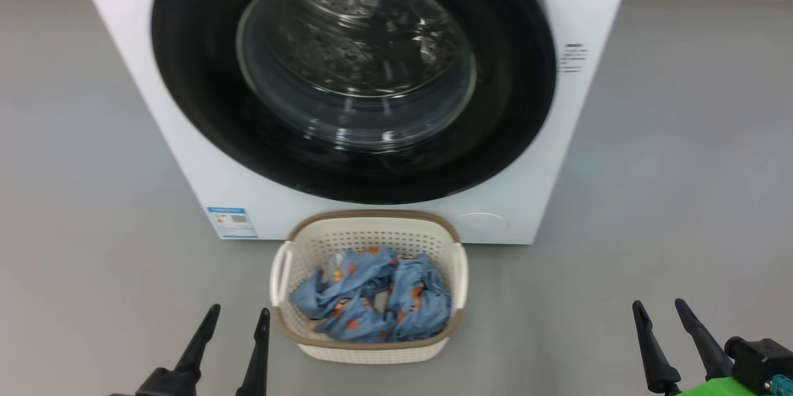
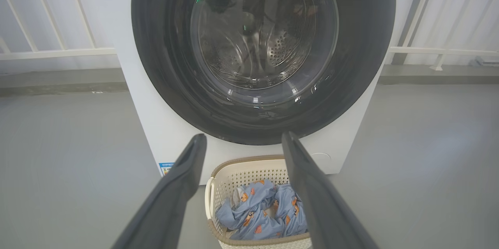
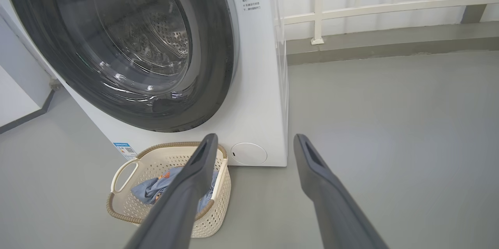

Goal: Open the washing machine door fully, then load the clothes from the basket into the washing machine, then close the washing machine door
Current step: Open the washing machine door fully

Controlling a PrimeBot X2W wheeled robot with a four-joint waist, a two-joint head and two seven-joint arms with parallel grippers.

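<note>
Facing one washer, its one door shut, and one basket of clothes, left gripper and right gripper both gape wide, empty.

The washing machine is smooth white, its washing machine door glossy black with clear glass over a shiny perforated metal drum. Before the machine, a perforated cream plastic basket holds soft, crumpled cloth clothes on matt grey floor.
</note>
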